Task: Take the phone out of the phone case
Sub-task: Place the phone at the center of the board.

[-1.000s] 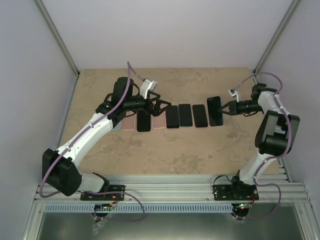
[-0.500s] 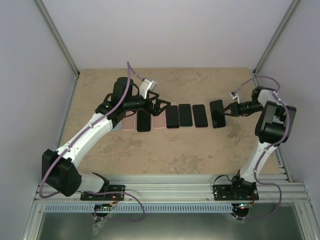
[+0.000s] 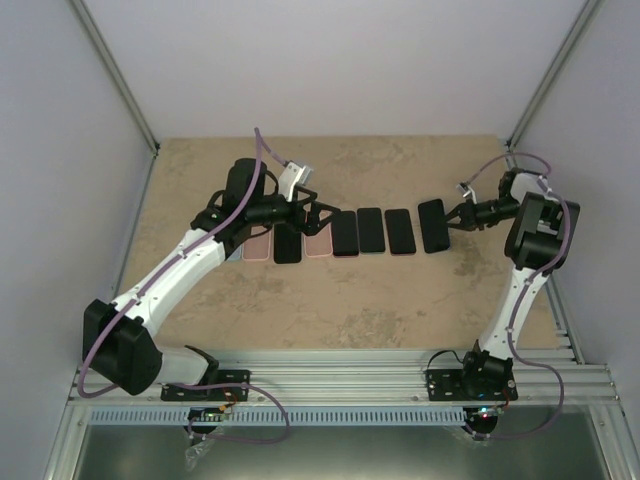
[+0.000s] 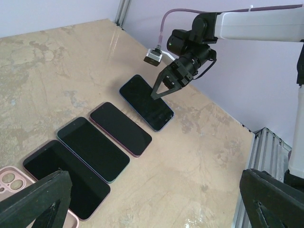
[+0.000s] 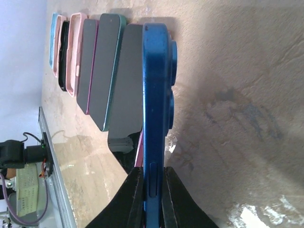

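Top view: our right tool (image 3: 447, 219) is clamped on the long edge of the blue phone (image 3: 432, 226), at the right end of the row on the table (image 3: 400, 310). That phone lines up with three dark-screen phones (image 3: 370, 231) to its left, just beside the nearest. Our left tool (image 3: 320, 216) hangs spread wide over a pink case (image 3: 318, 243), holding nothing. Further left we see a black phone (image 3: 287, 244), then a second pink case (image 3: 259, 247).

Left wrist view: the left tool's fingers (image 4: 35, 199) sit far apart in the bottom corners, with nothing between them. The blue phone (image 4: 142, 100) is screen-up and is the farthest in the row. The right tool (image 4: 159, 94) pinches it from its far side. The three dark phones run back toward us, ending at a corner of the pink case (image 4: 8, 183).

Right wrist view: the fingers (image 5: 134, 199) squeeze the blue phone (image 5: 156, 95) across its thickness. We see it edge-on, with the camera bumps facing the table. We cannot tell whether it rests on the table or sits just clear of it.
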`<state>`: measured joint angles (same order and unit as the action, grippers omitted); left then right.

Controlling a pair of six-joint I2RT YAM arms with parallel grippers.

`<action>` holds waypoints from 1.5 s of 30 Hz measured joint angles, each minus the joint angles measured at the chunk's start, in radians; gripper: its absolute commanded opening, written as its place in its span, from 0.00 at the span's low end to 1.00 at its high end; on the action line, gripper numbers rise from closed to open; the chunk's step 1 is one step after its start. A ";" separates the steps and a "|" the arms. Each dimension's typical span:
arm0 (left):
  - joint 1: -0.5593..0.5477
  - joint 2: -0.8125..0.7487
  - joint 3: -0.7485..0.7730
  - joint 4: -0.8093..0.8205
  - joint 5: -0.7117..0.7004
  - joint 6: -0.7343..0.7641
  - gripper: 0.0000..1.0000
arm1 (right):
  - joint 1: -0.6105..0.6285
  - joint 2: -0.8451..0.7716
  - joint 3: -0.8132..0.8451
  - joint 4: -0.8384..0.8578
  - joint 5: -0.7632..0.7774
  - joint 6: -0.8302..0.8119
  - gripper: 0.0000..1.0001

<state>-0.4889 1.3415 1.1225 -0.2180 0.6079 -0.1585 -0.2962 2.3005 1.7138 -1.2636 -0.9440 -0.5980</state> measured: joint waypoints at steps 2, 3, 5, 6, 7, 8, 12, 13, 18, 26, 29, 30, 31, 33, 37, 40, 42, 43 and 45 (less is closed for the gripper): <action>0.000 0.000 -0.001 0.000 0.000 -0.002 0.99 | 0.000 0.021 0.032 -0.013 -0.002 0.003 0.01; 0.000 0.000 -0.002 0.000 0.000 -0.003 1.00 | 0.000 0.032 0.045 -0.017 -0.006 0.007 0.01; 0.000 0.000 -0.002 0.000 0.000 -0.003 0.99 | 0.000 0.048 0.061 -0.025 -0.013 0.016 0.03; 0.000 0.000 -0.002 0.000 0.000 -0.003 0.99 | -0.001 0.058 0.071 -0.031 -0.016 0.020 0.03; 0.000 0.000 -0.002 0.000 0.000 -0.003 1.00 | -0.001 0.064 0.077 -0.035 -0.019 0.023 0.04; 0.000 0.000 -0.002 0.000 0.001 -0.003 0.99 | -0.002 0.071 0.085 -0.040 -0.021 0.027 0.05; 0.000 0.000 -0.002 0.000 0.001 -0.003 0.99 | -0.002 0.107 0.125 -0.062 -0.034 0.036 0.07; 0.000 0.000 -0.002 0.000 0.002 -0.003 0.99 | -0.002 0.117 0.135 -0.070 -0.039 0.038 0.08; 0.000 0.000 -0.002 0.000 0.002 -0.003 0.99 | -0.003 0.144 0.162 -0.091 -0.050 0.042 0.09; 0.000 0.000 -0.002 0.000 0.003 -0.006 0.99 | -0.004 0.175 0.185 -0.116 -0.068 0.040 0.01; 0.000 0.000 -0.002 0.000 0.002 -0.007 1.00 | -0.005 0.178 0.173 -0.119 -0.078 0.037 0.01; 0.000 0.000 -0.002 0.000 0.003 -0.008 0.99 | -0.005 0.178 0.165 -0.120 -0.082 0.037 0.01; 0.000 0.000 -0.002 0.000 0.003 -0.009 0.99 | -0.005 0.178 0.157 -0.121 -0.085 0.036 0.01; 0.000 0.000 -0.002 0.000 0.003 -0.011 1.00 | -0.005 0.178 0.143 -0.122 -0.092 0.036 0.01; 0.000 0.000 -0.002 0.000 0.003 -0.011 0.99 | -0.005 0.179 0.128 -0.126 -0.096 0.036 0.05; 0.000 0.000 -0.002 0.000 0.003 -0.011 0.99 | -0.004 0.179 0.128 -0.127 -0.096 0.037 0.19; 0.000 0.000 -0.002 0.000 0.003 -0.011 0.99 | -0.004 0.179 0.129 -0.121 -0.082 0.032 0.27; 0.000 0.000 -0.002 0.000 0.003 -0.011 0.99 | -0.004 0.182 0.131 -0.113 -0.071 0.031 0.29; 0.000 0.000 -0.002 0.000 0.003 -0.011 0.99 | -0.004 0.190 0.134 -0.100 -0.058 0.032 0.34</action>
<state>-0.4889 1.3415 1.1206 -0.2176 0.6106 -0.1696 -0.3004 2.4905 1.8477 -1.3640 -1.0019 -0.5663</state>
